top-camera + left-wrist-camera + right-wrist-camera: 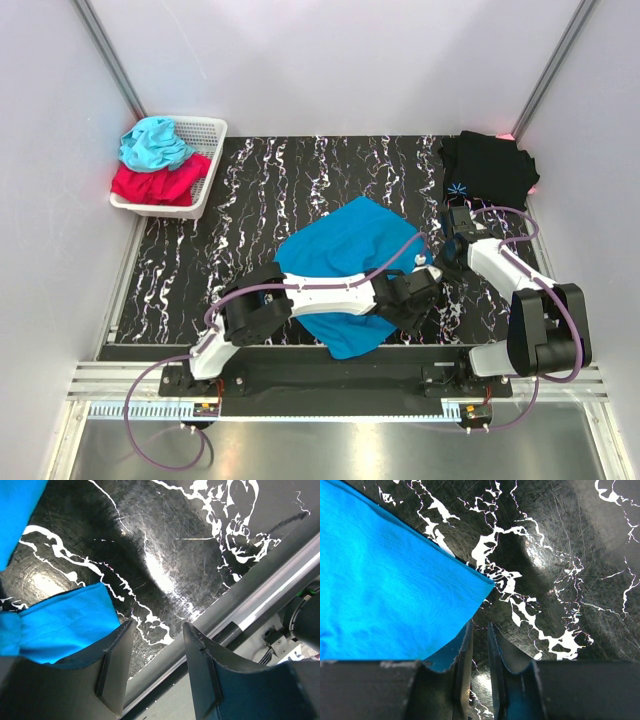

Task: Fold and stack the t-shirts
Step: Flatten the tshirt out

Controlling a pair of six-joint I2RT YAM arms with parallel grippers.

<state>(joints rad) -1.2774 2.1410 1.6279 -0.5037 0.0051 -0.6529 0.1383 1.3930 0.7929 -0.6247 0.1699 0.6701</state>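
Blue cotton, the medium-blue t-shirt (340, 255), lay spread and rumpled in the middle of the worktop (250, 200). You had both arms at its right-hand edge, I judge to take that side for a fold. Your left claw (157, 630) stood fairly wide with nothing between its fingers, and a flap of the blue cloth lay just outside one of them. Your right claw (479, 630) was narrow, with bare worktop showing through the slit, beside a corner of the tee; it held no cloth that I could see. The black t-shirt (488, 168) sat folded in the far right corner, probably as the top of the stack. The white basket (205, 125) at far left held a turquoise garment (155, 143) on top of a red garment (150, 185), likely waiting their turn.
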